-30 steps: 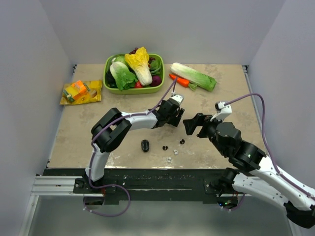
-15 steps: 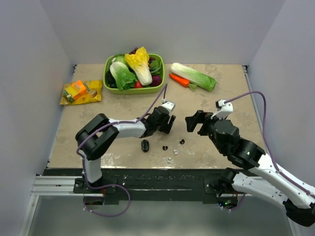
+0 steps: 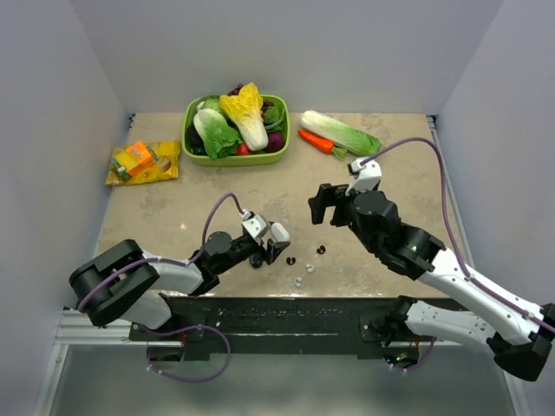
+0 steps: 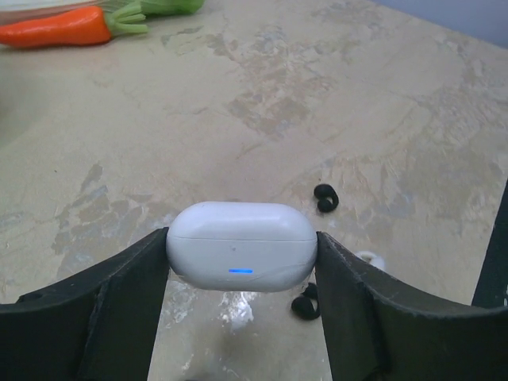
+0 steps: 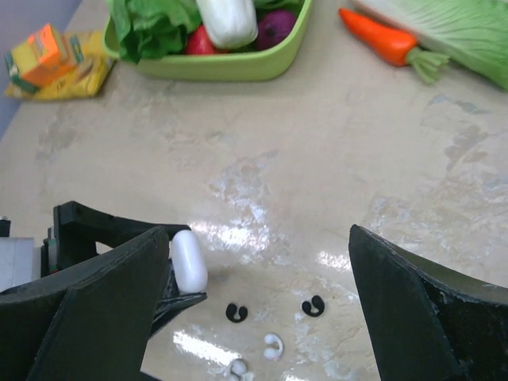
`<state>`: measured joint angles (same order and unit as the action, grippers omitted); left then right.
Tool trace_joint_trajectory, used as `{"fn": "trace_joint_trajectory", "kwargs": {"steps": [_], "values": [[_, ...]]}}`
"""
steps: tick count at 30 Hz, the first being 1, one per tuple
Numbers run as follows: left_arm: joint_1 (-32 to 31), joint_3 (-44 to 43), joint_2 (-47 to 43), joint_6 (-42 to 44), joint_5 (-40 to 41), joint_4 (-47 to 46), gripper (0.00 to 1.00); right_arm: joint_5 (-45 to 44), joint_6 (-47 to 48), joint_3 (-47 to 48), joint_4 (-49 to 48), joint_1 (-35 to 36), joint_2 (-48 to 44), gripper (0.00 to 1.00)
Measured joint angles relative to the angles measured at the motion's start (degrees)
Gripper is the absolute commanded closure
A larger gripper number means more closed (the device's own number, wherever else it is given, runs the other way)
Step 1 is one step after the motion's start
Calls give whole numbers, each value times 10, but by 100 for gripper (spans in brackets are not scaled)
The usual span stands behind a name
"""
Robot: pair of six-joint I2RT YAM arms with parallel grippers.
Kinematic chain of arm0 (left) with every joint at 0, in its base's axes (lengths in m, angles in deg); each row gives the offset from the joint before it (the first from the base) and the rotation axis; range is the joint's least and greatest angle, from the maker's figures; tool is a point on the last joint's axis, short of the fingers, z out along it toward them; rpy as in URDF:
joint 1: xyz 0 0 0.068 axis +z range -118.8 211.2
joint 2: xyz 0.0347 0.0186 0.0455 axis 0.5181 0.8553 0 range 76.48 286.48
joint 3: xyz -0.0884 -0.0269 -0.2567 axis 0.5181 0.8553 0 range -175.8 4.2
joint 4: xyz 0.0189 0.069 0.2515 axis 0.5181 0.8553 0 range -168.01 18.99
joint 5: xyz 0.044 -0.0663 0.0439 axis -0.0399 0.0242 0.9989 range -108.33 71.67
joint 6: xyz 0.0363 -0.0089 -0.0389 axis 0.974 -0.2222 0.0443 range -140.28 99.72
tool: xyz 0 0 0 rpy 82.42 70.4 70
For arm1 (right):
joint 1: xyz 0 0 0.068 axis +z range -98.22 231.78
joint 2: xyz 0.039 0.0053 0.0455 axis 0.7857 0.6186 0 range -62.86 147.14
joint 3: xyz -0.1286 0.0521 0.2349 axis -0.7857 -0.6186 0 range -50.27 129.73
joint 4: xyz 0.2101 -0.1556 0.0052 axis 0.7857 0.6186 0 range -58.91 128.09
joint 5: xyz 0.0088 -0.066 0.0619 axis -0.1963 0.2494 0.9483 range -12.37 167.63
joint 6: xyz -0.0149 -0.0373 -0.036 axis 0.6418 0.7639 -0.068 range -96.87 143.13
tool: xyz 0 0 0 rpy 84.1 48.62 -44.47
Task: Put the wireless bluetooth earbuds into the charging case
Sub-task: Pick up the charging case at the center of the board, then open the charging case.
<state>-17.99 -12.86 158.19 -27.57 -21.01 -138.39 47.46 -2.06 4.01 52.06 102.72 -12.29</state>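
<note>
Well, seeing the left gripper (image 3: 270, 247) clenched on the white charging case (image 4: 240, 244), lid closed, with a small blue light (image 4: 240, 271) lit on its front. Spotting both black earbuds (image 5: 235, 312) loose on the table (image 3: 156, 217) just beyond the case, apart from each other, next to two small white bits (image 5: 272, 345). Finding the right gripper (image 3: 321, 208) spread wide above them, holding nothing. Can't read any print on the orange packet (image 3: 143, 162) far behind the case.

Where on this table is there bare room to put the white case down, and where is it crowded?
The table is bare between the snack packet and the left arm, and between the green basket and the right fingers. The front middle is crowded: earbuds, white bits and the left fingers holding the charging case.
</note>
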Motion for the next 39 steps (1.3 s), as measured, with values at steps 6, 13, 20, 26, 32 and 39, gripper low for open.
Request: {"fn": "trace_joint_trajectory", "kwargs": {"steps": [6, 13, 20, 26, 32, 39], "values": [[0, 32, -10, 62, -70, -68, 100, 90, 25, 9, 0, 0, 54, 5], [0, 57, -37, 81, -104, -108, 100, 184, 35, 27, -12, 0, 74, 7], [-2, 57, -53, 100, -121, -111, 100, 242, 35, 26, -23, 0, 124, 10], [-7, 57, -68, 108, -122, -116, 100, 255, 32, 12, -31, 0, 136, 11], [-12, 57, -78, 115, -122, -116, 100, 268, 32, 8, -42, 0, 151, 11], [-19, 57, -88, 116, -121, -118, 100, 273, 31, -4, -51, 0, 160, 12]]}}
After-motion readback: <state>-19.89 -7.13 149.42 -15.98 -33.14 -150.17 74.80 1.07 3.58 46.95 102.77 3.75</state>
